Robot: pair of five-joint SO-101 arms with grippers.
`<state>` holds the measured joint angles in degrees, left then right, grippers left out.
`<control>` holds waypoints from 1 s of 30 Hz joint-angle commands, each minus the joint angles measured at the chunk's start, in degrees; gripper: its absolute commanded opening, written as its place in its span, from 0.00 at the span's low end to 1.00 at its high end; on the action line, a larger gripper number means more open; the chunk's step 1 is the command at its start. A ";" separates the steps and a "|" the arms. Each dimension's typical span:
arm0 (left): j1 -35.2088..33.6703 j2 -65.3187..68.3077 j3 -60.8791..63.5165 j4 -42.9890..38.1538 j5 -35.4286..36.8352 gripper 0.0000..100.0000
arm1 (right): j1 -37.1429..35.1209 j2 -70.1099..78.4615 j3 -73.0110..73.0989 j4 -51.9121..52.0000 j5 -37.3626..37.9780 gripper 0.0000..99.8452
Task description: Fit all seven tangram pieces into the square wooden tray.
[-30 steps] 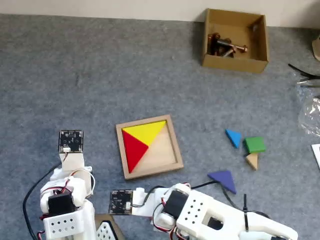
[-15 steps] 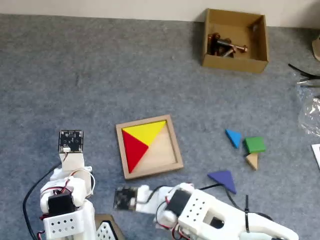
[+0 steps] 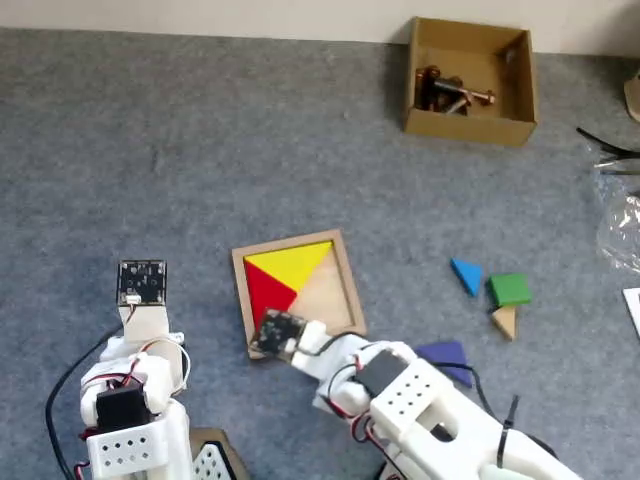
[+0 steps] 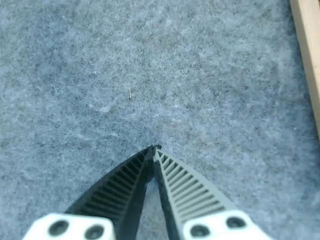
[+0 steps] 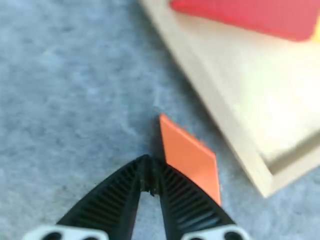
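Two pieces lie in the square wooden tray (image 3: 328,300): a yellow triangle (image 3: 290,262) along the far side and a red triangle (image 3: 262,290) against it, short edges touching.

Orange parallelogram (image 5: 192,157) is just outside the tray's rim near one corner.

Right gripper (image 5: 150,162): low over the desk. One finger overlaps the parallelogram's edge; cannot tell whether it touches.

Left gripper (image 4: 154,149): fingers closed tip to tip over grey desk, well apart from the pieces, the tray's rim off to one side.

Right of the tray: blue triangle (image 3: 466,274), green square (image 3: 510,289) and tan triangle (image 3: 505,321) close together. Purple triangle (image 3: 445,355) is nearer, partly under the right arm.

Cardboard box (image 3: 470,125) stands at the far edge.
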<state>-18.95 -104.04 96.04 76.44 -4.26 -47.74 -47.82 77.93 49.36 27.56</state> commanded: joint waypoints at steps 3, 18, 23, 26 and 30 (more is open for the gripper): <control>-0.75 -0.31 1.10 0.26 0.53 0.01 | 4.44 -0.92 -0.92 -1.27 -0.09 0.01; -0.75 -0.31 1.10 0.26 0.53 0.01 | 13.41 -0.75 -0.92 -1.36 -0.09 0.01; -0.75 -0.31 1.10 0.26 0.53 0.01 | 17.54 -0.75 -0.84 -4.35 0.00 0.01; -0.75 -0.31 1.10 0.26 0.53 0.01 | 18.15 -0.75 -0.84 -4.62 0.00 0.01; -0.75 -0.31 1.10 0.26 0.53 0.01 | 18.42 -0.75 -0.92 -4.62 0.53 0.01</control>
<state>-18.95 -104.04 96.04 76.44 -4.26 -30.42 -47.82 77.93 46.37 27.56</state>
